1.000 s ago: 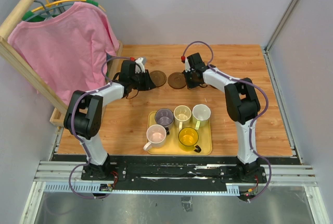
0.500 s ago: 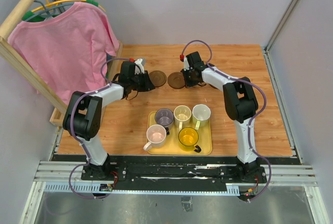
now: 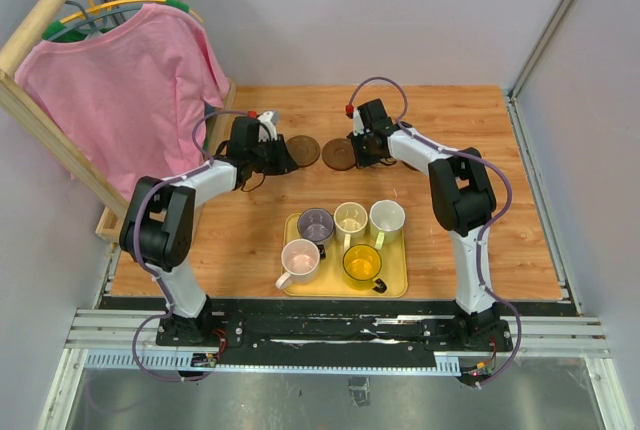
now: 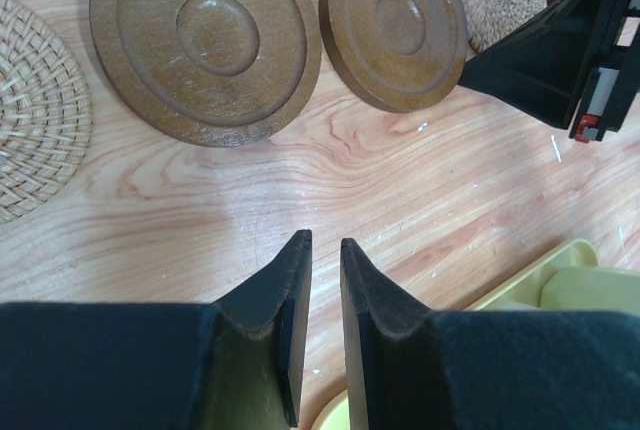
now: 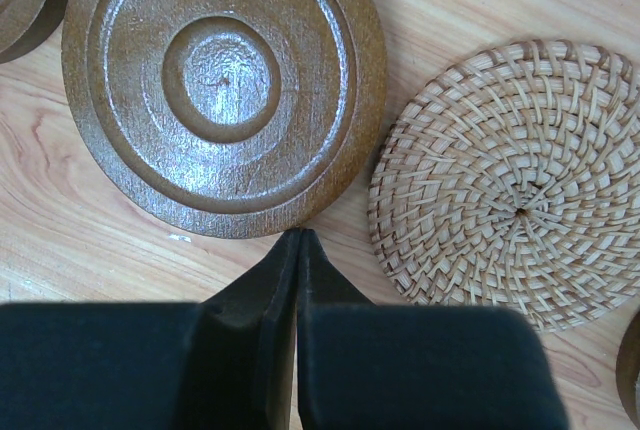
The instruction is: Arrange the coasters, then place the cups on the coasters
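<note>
Two dark brown wooden coasters [image 3: 305, 150] [image 3: 340, 155] lie side by side at the back of the table. My left gripper [image 3: 287, 158] sits just left of them; in the left wrist view its jaws [image 4: 325, 245] stand a narrow gap apart with nothing between them, short of the big brown coaster [image 4: 205, 35]. My right gripper [image 5: 300, 235] is shut, its tips touching the rim of a brown coaster [image 5: 225, 85], with a woven tan coaster [image 5: 510, 185] beside it. The cups stand on the yellow tray [image 3: 395, 287]: purple-grey [image 3: 316, 223], cream [image 3: 351, 218], whitish [image 3: 387, 218], pink [image 3: 300, 260], yellow [image 3: 362, 263].
A second woven coaster [image 4: 35, 110] lies left of the big brown one in the left wrist view. A wooden rack with a pink shirt [image 3: 130, 90] stands at the table's left edge. Grey walls close the back and right.
My right gripper has edged a little left against the brown coaster. The left arm has barely moved.
</note>
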`<state>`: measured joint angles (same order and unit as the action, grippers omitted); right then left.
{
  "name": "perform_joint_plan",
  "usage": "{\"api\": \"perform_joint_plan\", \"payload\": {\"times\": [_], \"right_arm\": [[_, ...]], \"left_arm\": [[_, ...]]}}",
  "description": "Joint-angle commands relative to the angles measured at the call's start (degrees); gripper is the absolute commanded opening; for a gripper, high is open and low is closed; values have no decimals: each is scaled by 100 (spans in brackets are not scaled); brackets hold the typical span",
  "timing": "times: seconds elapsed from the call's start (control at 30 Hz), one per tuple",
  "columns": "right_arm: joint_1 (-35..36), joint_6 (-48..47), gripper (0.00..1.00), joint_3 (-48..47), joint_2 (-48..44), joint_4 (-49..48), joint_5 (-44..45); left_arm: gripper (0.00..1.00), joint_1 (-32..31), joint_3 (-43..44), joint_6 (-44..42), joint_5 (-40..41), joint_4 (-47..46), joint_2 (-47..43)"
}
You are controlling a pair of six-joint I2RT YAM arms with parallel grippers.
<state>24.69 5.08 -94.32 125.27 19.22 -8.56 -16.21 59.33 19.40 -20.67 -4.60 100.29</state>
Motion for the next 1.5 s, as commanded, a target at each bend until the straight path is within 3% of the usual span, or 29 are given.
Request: {"api": "perform_joint_plan", "payload": {"times": [0.0, 0.5, 0.87, 1.03, 1.2, 1.37, 1.47], "right_arm": [[-34, -76, 1, 47, -262, 201, 83], [-187, -165, 5, 360, -1433, 68, 550], [-1302, 137, 4, 1274, -2274, -766, 404], [-1761, 195, 9, 1793, -2652, -1238, 600], [-2094, 210, 21, 2171, -2901, -1567, 875], [-2306, 347, 34, 2412, -3208, -1619, 819], [-2320, 406, 50, 2676, -3552, -1645, 802]], "left_arm": [[23, 4, -4, -42, -15, -98, -326], [23, 4, -320, -272, 328, -236, -1131], [25, 249, -218, -580, 1293, -431, -1460], [27, 392, -456, -559, 1641, -624, -1480], [52, 416, -623, -543, 1945, -630, -1611], [67, 426, -823, -533, 2141, -589, -2006], [76, 426, -976, -554, 2192, -479, -2373]]}}
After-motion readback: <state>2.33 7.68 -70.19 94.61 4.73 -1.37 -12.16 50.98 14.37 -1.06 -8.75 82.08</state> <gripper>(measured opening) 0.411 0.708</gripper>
